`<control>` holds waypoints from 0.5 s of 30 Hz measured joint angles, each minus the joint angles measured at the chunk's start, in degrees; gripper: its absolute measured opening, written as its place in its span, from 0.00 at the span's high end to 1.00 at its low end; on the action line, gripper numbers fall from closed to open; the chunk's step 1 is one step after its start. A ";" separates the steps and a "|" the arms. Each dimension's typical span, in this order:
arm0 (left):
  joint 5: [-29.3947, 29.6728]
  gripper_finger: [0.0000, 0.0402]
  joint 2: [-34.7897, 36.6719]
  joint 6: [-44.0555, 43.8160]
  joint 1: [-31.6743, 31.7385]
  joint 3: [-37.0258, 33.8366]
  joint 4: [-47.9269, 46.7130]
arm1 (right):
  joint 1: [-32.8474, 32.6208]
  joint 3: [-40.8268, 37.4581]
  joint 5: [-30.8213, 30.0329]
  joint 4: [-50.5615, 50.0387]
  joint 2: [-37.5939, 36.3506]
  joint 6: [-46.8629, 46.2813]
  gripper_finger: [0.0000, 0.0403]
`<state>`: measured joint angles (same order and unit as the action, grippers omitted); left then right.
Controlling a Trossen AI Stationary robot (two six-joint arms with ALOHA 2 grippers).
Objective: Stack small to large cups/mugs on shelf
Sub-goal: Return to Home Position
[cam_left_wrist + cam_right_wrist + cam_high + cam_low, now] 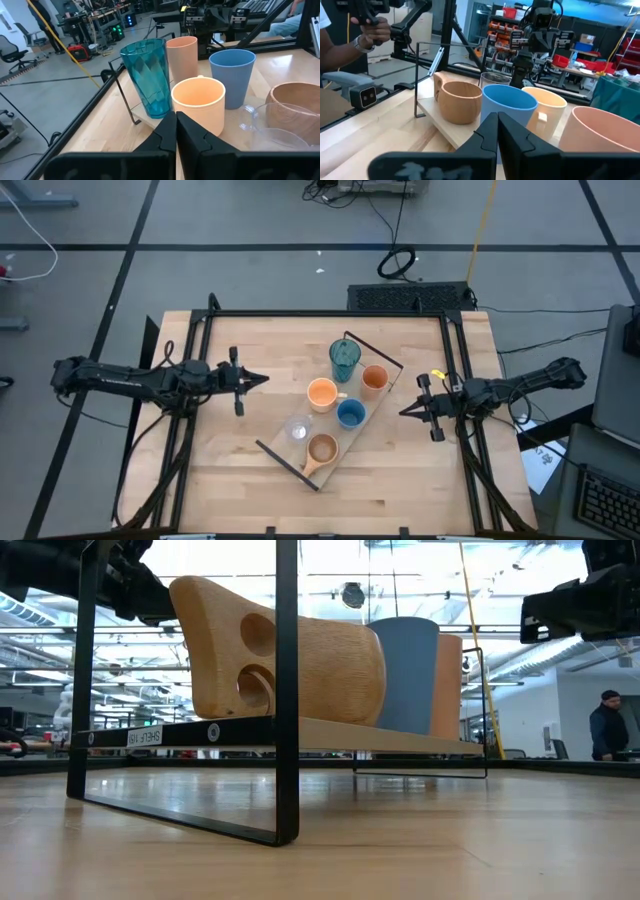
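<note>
Your left gripper (257,380) has its jaws pressed together on nothing; it hangs over the left side of the table (230,480), pointing at the shelf (343,437) but well apart from it; your right gripper (404,411) is likewise closed and empty, near the shelf's right edge without touching it.

Between them the shelf lies slantwise and carries all 6 vessels: the teal tumbler (345,360) at the far end, the orange cup (374,379) beside it, then the orange mug (322,393), the blue cup (350,414), the clear cup (297,429) and the tan mug (321,448) at the near end; none stands off it.

Placing looks done to me; whether the order runs strictly small to large I doubt, since they stand in loose pairs; only parking both arms remains.
</note>
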<state>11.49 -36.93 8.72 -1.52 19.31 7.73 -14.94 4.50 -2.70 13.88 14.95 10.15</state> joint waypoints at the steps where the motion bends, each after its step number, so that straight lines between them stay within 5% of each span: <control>1: -0.02 0.97 0.00 -0.01 0.00 0.00 0.00 | 0.00 -0.43 0.00 0.00 -0.72 0.00 1.00; 15: -0.04 0.99 0.00 0.19 0.00 0.00 -0.05 | 1.23 -1.46 0.00 -5.17 -9.24 1.64 1.00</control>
<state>11.44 -36.93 8.91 -1.52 19.31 7.68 -13.71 3.04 -2.70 8.70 5.71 11.79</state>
